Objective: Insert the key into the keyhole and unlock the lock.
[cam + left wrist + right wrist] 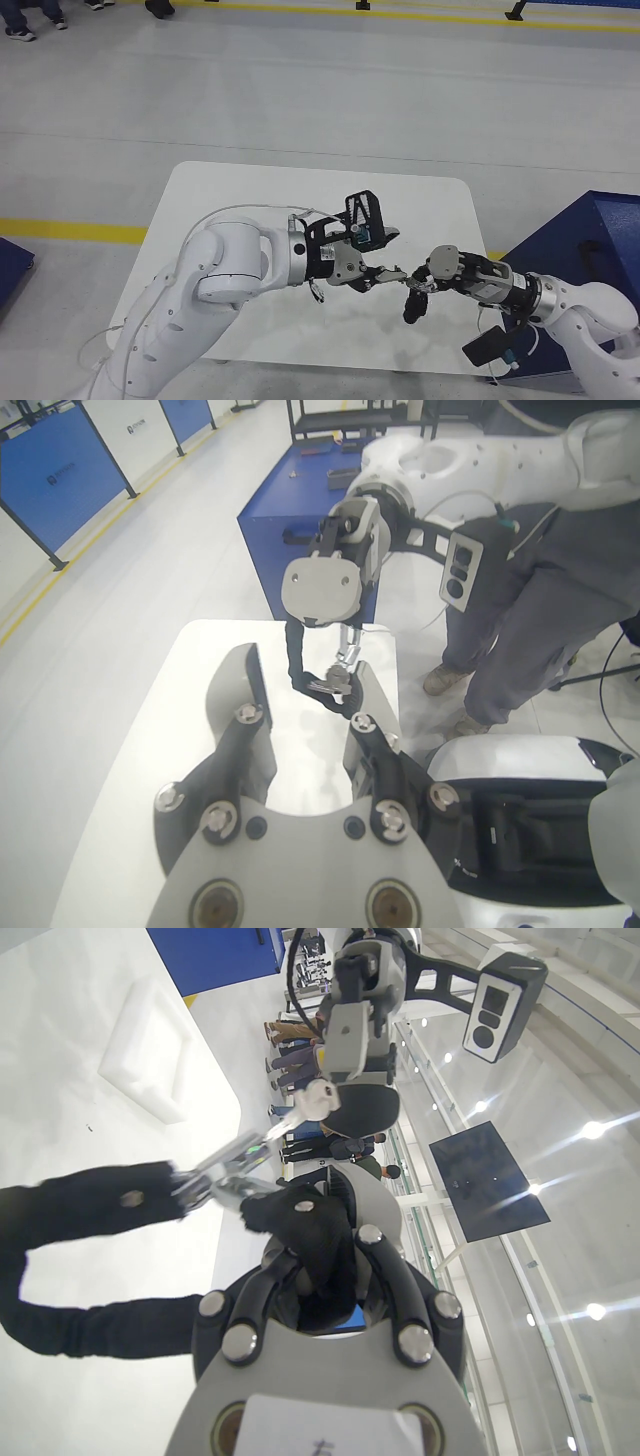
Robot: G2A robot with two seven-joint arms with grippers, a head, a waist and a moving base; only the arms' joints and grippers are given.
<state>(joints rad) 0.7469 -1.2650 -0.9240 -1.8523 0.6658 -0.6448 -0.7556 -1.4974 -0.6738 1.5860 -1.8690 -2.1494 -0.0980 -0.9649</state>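
We saw glossy white rounded arm shells (pixel 225 265), black camera brackets (pixel 362 212), thin white cables (pixel 250 207), and silver screws (pixel 218 817) studding grey gripper plates (pixel 300 860).

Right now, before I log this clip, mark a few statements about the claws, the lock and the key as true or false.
1. The left claw is spread open. True.
2. The lock lies flat on the table. False: the right claw holds it up off the table.
3. The lock has a black cable loop. True.
4. The key lies loose on the table. False: it sits at the lock's metal end, off the table.
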